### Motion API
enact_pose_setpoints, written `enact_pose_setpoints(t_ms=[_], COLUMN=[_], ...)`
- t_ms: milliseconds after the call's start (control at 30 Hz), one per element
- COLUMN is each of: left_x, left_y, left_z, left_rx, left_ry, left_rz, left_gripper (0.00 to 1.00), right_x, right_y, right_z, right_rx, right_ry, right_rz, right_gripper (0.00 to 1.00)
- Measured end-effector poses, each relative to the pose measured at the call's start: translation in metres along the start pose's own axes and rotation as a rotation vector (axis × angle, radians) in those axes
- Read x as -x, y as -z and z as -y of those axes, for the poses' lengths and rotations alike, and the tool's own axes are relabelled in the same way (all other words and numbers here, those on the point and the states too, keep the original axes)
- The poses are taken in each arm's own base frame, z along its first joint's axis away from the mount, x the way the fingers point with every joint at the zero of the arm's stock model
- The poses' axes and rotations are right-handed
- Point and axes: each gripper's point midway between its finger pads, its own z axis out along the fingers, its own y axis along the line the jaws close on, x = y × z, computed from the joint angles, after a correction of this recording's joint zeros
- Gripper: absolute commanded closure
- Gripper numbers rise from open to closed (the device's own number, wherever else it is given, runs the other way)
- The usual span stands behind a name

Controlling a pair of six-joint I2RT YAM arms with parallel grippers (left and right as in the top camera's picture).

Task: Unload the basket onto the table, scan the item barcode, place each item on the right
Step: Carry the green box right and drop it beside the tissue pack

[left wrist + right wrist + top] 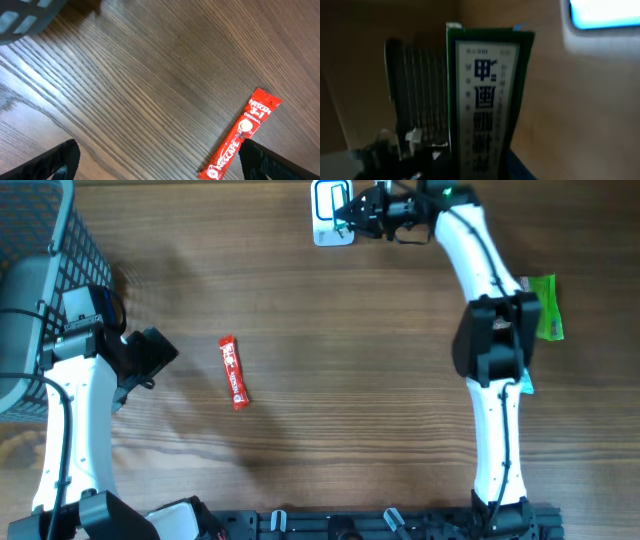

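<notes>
Wooden surface [330,410] fills the view. At upper centre, the right gripper [350,215] grips a packet [487,100] just beside the white scanner [328,210], so scanning appears underway. The next move calls for facing the barcode to the scanner. The left gripper [152,355] stands wide near a red sachet [233,372].

Wooden table [330,310], grain running side to side. There's a red coffee stick [233,372] lying flat left of centre, slightly slanted, nothing touching it. White lettering runs along its length. At the far left edge sits a grey wire basket [45,240]. On the far right lies a bright green packet [545,308] — flat on the wood, well apart from the stick.
</notes>
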Motion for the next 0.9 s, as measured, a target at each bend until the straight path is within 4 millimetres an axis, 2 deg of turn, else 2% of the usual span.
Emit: enact_pose_setpoints(t_ms=[67, 133, 167, 200, 233, 333, 400, 533, 633, 700, 733, 767, 800, 833, 900], left_x=[0.000, 0.000, 0.000, 0.000, 0.000, 0.000, 0.000, 0.000, 0.000, 0.000, 0.000, 0.000, 0.000, 0.000, 0.000], left_y=[0.000, 0.000, 0.000, 0.000, 0.000, 0.000, 0.000, 0.000, 0.000, 0.000, 0.000, 0.000, 0.000, 0.000, 0.000], left_z=[0.000, 0.000, 0.000, 0.000, 0.000, 0.000, 0.000, 0.000, 0.000, 0.000, 0.000, 0.000, 0.000, 0.000, 0.000], left_rx=[-0.001, -0.001, 0.000, -0.001, 0.000, 0.000, 0.000, 0.000, 0.000, 0.000, 0.000, 0.000, 0.000, -0.001, 0.000], left_ry=[0.000, 0.000, 0.000, 0.000, 0.000, 0.000, 0.000, 0.000, 0.000, 0.000, 0.000, 0.000, 0.000, 0.000, 0.000], left_rz=[0.001, 0.002, 0.001, 0.001, 0.000, 0.000, 0.001, 0.001, 0.001, 0.001, 0.000, 0.001, 0.001, 0.001, 0.001], left_gripper=[0.00, 0.00, 0.00, 0.00, 0.00, 0.00, 0.00, 0.00, 0.00, 0.00, 0.00, 0.00, 0.00, 0.00, 0.00], right_x=[-0.034, -0.063, -0.083, -0.101, -0.104, -0.109, -0.118, -0.160, -0.183, -0.188, -0.190, -0.190, -0.190, -0.187, -0.187], right_y=[0.030, 0.058, 0.079, 0.092, 0.100, 0.119, 0.129, 0.153, 0.165, 0.164, 0.163, 0.160, 0.159, 0.158, 0.160], right_z=[-0.044, -0.069, -0.066, -0.075, -0.070, -0.033, 0.005, 0.072, 0.101, 0.127, 0.138, 0.147, 0.152, 0.161, 0.165], right_rx=[-0.065, -0.174, -0.324, -0.376, -0.438, -0.660, -0.796, -1.054, -1.167, -1.214, -1.227, -1.232, -1.236, -1.248, -1.265], right_ry=[0.084, 0.166, 0.236, 0.243, 0.269, 0.241, 0.164, -0.042, -0.120, -0.131, -0.133, -0.125, -0.122, -0.104, -0.097], right_rz=[-0.034, -0.048, -0.074, -0.096, -0.101, -0.131, -0.178, -0.296, -0.335, -0.317, -0.313, -0.305, -0.299, -0.278, -0.283], right_gripper=[0.75, 0.74, 0.76, 0.77, 0.77, 0.77, 0.76, 0.76, 0.75, 0.70, 0.58, 0.41, 0.33, 0.31, 0.32])
